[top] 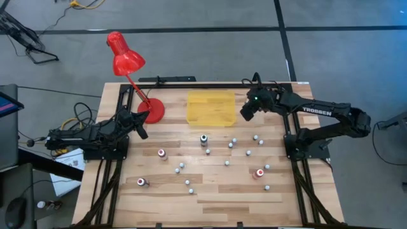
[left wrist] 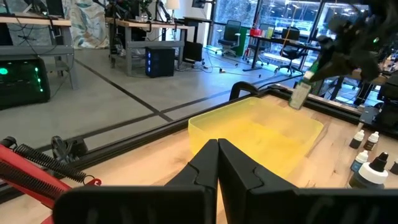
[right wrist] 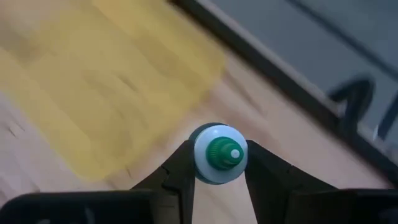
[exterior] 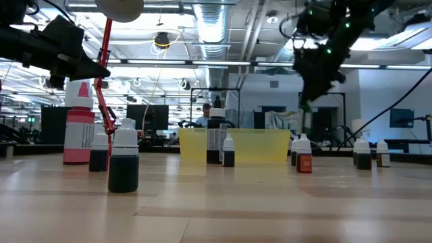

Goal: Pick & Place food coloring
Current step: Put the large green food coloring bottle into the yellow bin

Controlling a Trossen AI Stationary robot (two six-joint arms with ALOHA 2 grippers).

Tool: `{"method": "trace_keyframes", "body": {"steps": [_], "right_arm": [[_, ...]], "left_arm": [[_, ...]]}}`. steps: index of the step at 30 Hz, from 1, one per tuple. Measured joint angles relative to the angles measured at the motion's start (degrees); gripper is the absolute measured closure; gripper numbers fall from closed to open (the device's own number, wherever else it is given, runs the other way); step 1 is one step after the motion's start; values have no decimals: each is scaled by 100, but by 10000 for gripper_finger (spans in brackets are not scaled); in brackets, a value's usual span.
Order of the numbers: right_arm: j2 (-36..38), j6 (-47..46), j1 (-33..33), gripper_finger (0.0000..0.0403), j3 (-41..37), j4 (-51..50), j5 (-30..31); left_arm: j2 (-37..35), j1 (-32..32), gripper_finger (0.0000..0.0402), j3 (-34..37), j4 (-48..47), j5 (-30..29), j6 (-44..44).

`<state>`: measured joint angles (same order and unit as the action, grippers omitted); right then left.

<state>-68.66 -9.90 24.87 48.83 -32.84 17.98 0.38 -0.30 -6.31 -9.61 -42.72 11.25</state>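
Here, right gripper (right wrist: pixel 217 163) gripping green-tipped food coloring bottle (right wrist: pixel 217 154), beside yellow tray (top: pixel 210 107)

A: State the position of each fixed camera.

B: The high camera hangs above the table (top: pixel 210 191) and faces straight down, covering the whole top. The low camera sits at table height, facing level across the wood into the room.

A: And the wrist cameras?

B: Each looks forward along its own arm — the right one well above the wood. The yellow tray (top: pixel 210 107) appears in all four views; the red lamp (top: pixel 124 57) in high, low and left wrist.
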Motion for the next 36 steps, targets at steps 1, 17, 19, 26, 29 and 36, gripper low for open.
{"method": "trace_keyframes", "body": {"steps": [1, 17, 19, 26, 29, 36], "right_arm": [[0, 128, -42, 300, 31, 188, -1], [-1450, 945, -151, 294, 372, 2113, -738], [-1688, 1011, -107, 294, 644, 1932, -722], [-2533, 1144, 255, 294, 1393, 1453, -707], [-2833, 1144, 385, 294, 1522, 1179, -693], [-3160, 1137, 526, 294, 1589, 1295, -699]], "left_arm": [[0, 0, 401, 0, 0, -2, 2], [-1, 0, 401, 1, 0, -13, 280], [-2, 0, 401, 2, -14, -13, 279], [0, 0, 401, 1, -63, 11, 286], [0, 0, 401, 2, -61, 21, 306], [-1, 0, 401, 2, -57, 30, 304]]}}
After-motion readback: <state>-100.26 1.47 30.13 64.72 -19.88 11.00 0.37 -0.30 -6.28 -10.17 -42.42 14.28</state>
